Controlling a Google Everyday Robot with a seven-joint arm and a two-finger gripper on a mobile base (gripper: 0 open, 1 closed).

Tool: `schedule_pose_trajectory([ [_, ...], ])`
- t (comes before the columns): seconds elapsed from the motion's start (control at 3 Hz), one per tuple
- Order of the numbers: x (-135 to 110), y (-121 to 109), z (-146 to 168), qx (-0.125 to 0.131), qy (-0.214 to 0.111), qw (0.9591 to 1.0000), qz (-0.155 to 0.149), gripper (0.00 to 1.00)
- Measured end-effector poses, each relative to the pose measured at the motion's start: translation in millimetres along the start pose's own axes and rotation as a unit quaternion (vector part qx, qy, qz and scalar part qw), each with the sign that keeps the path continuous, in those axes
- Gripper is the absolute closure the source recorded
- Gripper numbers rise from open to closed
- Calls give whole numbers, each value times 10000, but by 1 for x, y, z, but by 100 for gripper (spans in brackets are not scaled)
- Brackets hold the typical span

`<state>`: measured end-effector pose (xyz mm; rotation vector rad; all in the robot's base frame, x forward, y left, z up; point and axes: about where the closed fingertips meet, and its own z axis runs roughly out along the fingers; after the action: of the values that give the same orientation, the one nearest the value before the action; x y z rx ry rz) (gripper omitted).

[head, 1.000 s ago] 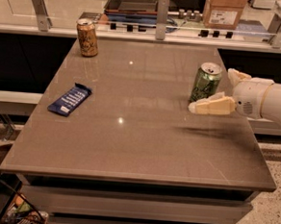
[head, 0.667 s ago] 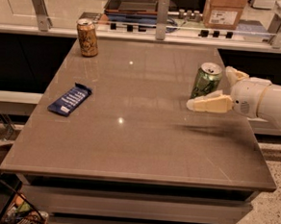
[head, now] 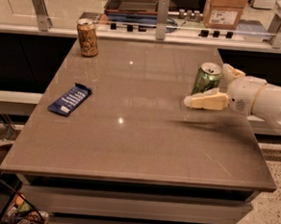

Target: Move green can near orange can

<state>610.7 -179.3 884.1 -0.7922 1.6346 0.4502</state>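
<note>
Your end effector (head: 207, 87) bracketed the upright green can (head: 206, 78), fingers apart, the orange can (head: 88, 38) far to its left.

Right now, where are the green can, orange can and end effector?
green can (head: 206, 79), camera view, body.
orange can (head: 88, 40), camera view, body.
end effector (head: 206, 85), camera view, midway across its front, at the green can.

Pincer (head: 207, 88) by green can (head: 206, 78), slightly leftward.
</note>
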Motion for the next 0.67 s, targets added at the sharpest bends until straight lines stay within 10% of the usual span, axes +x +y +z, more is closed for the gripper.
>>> schedule_pose_trajectory([
  [0.67, -2, 3, 3, -38, -3, 10000, -8, 42],
])
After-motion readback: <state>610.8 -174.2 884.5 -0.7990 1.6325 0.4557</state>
